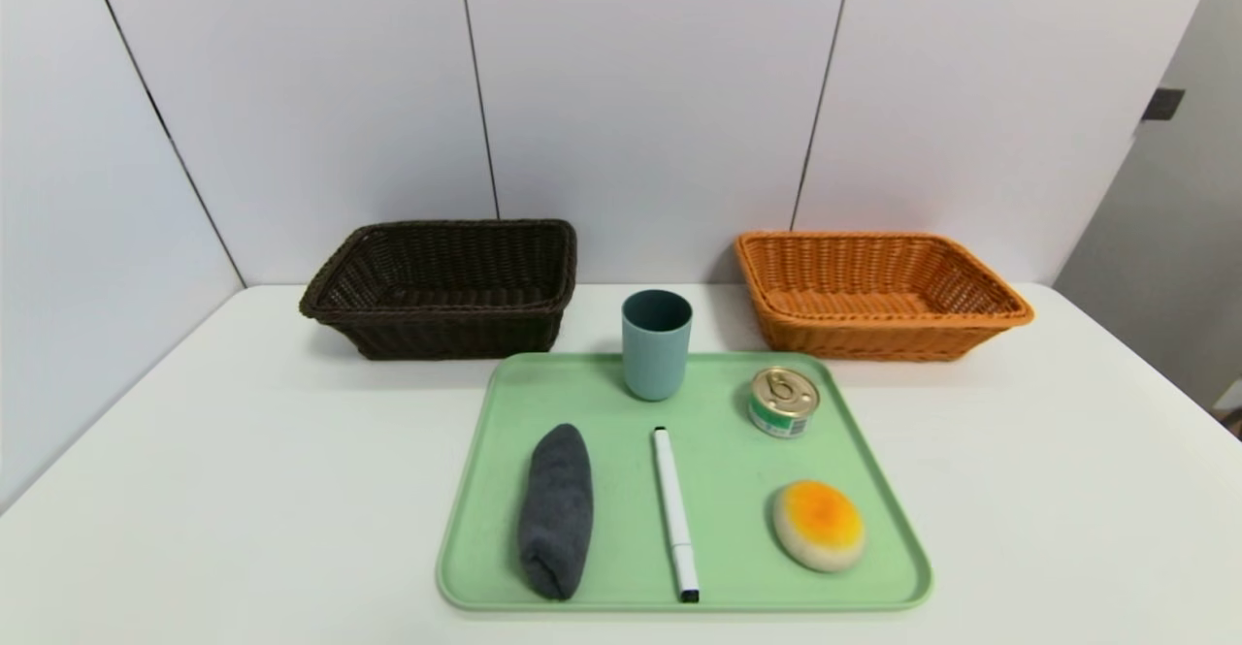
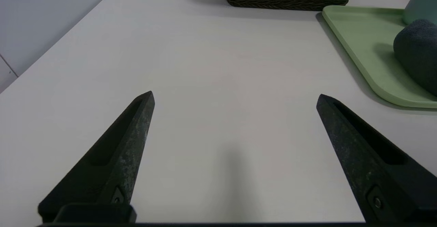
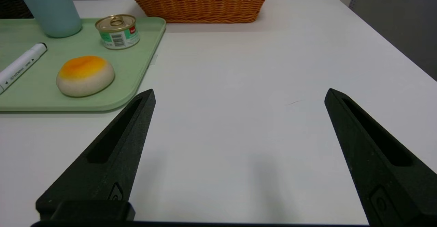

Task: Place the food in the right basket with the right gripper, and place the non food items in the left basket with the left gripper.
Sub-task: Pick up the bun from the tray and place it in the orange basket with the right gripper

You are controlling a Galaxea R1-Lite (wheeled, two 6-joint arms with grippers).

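Risks. The can [image 1: 784,401] and the bun [image 1: 818,524] are the food items; the cup [image 1: 657,342], the marker [image 1: 674,512] and the rolled cloth [image 1: 556,510] are not. A mix-up of categories or arms would put an item in the wrong basket. The marker is thin and lies flat, so a shallow grasp could skid it across the tray [image 1: 485,451]. The cup stands upright at the far edge of the tray; a sideways approach could tip it. The bun looks soft and may deform under a hard squeeze.

Positions. All five items lie on the green tray, centred on the white table [image 1: 243,451]. The dark basket [image 1: 441,286] sits far left, the orange basket [image 1: 878,294] far right; both appear empty.

Grippers. The left gripper [image 2: 235,97] has its jaws spread wide and holds nothing; it hovers over bare table, left of the tray, with the cloth the nearest item. The right gripper [image 3: 239,95] is likewise wide apart and empty, right of the tray, with the bun nearest and the can beyond it.
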